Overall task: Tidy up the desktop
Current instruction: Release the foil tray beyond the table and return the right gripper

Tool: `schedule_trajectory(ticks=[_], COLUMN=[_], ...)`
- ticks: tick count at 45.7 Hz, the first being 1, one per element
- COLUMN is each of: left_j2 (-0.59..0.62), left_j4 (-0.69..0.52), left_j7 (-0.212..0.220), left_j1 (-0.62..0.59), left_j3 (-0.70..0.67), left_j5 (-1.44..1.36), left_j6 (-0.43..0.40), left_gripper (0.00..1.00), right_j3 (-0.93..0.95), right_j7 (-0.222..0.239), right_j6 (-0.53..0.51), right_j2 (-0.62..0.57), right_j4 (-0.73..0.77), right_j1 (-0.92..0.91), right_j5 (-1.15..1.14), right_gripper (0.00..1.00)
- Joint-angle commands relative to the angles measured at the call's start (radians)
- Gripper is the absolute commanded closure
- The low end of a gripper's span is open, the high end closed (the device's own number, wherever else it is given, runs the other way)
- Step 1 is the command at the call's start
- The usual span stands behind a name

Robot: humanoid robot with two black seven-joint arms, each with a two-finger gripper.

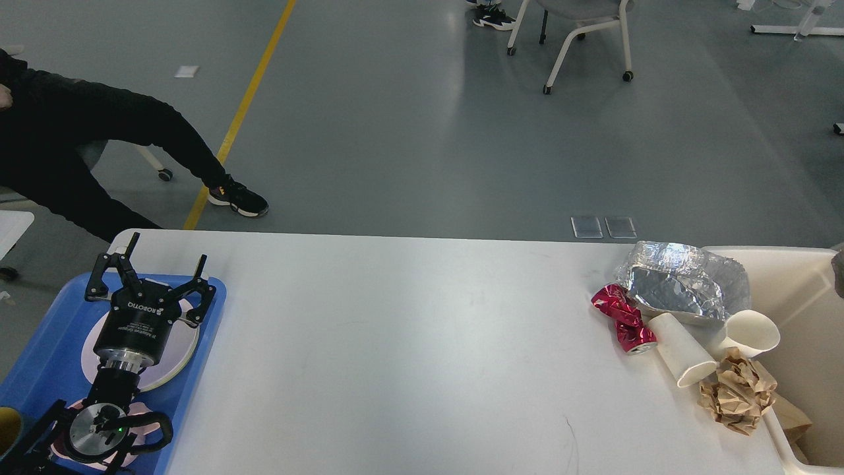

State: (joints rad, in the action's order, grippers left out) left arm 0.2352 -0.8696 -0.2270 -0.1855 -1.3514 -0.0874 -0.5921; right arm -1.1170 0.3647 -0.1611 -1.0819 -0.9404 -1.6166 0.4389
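One white worktop (409,356) fills the lower part of the scene, its long axis running left to right, rounded far corners toward the open grey floor. The middle of it is bare.

At the worktop's right end stands one beige bin (801,310), pressed against the edge. At the left end lies one blue tray (39,356), overhanging the worktop's near-left corner, with one round pale plate (178,359) in it.

Beyond the worktop's far-left corner one person in black (86,152) sits with a leg stretched out. One chair (580,33) stands well beyond the far edge, and a yellow line (241,112) runs across the floor.

The clutter is all at the worktop's right end, beside the bin. One crumpled foil tray (672,284) lies nearest the far edge. Two white paper cups are there: one cup (679,349) lies on its side, mouth toward the near edge, touching the foil; the other (752,333) leans against the bin wall. One brown paper wad (735,392) sits just nearer than the cups. One crushed red can (623,316) lies on the left of the foil, touching the fallen cup.

One arm shows: the left pincer (150,277) hangs over the blue tray, fingers spread apart, gripping nothing. The right pincer is out of sight.
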Motion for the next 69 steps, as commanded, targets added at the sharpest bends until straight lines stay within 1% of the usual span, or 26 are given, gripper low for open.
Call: schedule_trajectory(ticks=[1,4,11,17,21,23,30,34,40,43,49,51,57,62,69], left_j2=[0.000,0.000,0.001,0.000,0.001,0.001,0.001,0.000,0.001,0.000,0.000,0.000,0.000,0.000,0.000], left_j4=[0.000,0.000,0.000,0.000,0.000,0.000,0.000,0.000,0.000,0.000,0.000,0.000,0.000,0.000,0.000], left_j7=[0.000,0.000,0.000,0.000,0.000,0.000,0.000,0.000,0.000,0.000,0.000,0.000,0.000,0.000,0.000], left_j1=[0.000,0.000,0.000,0.000,0.000,0.000,0.000,0.000,0.000,0.000,0.000,0.000,0.000,0.000,0.000], left_j3=[0.000,0.000,0.000,0.000,0.000,0.000,0.000,0.000,0.000,0.000,0.000,0.000,0.000,0.000,0.000], left_j5=[0.000,0.000,0.000,0.000,0.000,0.000,0.000,0.000,0.000,0.000,0.000,0.000,0.000,0.000,0.000], left_j6=[0.000,0.000,0.000,0.000,0.000,0.000,0.000,0.000,0.000,0.000,0.000,0.000,0.000,0.000,0.000], left_gripper=[0.04,0.04,0.04,0.04,0.04,0.04,0.04,0.04,0.04,0.04,0.04,0.04,0.04,0.04,0.04], right_j3=[0.144,0.209,0.313,0.368,0.408,0.413,0.398,0.398,0.402,0.401,0.398,0.398,0.398,0.390,0.327], right_j7=[0.000,0.000,0.000,-0.001,-0.004,-0.004,-0.004,-0.006,-0.012,-0.012,-0.016,-0.032,-0.098,-0.131,-0.179], right_j6=[0.028,0.037,0.038,0.044,0.057,0.077,0.173,0.224,0.290,0.307,0.308,0.308,0.298,0.291,0.287], right_j2=[0.032,0.082,0.197,0.298,0.353,0.373,0.464,0.519,0.565,0.582,0.605,0.606,0.608,0.608,0.608], right_j4=[0.093,0.158,0.368,0.575,0.685,0.709,0.746,0.749,0.749,0.747,0.746,0.739,0.738,0.736,0.736], right_j1=[0.199,0.286,0.504,0.664,0.768,0.791,0.889,0.935,0.968,0.977,1.000,1.001,1.008,1.011,1.011], right_j5=[0.000,0.000,0.000,0.001,0.001,0.001,-0.006,-0.060,-0.127,-0.132,-0.169,-0.193,-0.218,-0.235,-0.264], right_gripper=[1.00,1.00,1.00,1.00,1.00,1.00,1.00,1.00,1.00,1.00,1.00,1.00,1.00,1.00,1.00])
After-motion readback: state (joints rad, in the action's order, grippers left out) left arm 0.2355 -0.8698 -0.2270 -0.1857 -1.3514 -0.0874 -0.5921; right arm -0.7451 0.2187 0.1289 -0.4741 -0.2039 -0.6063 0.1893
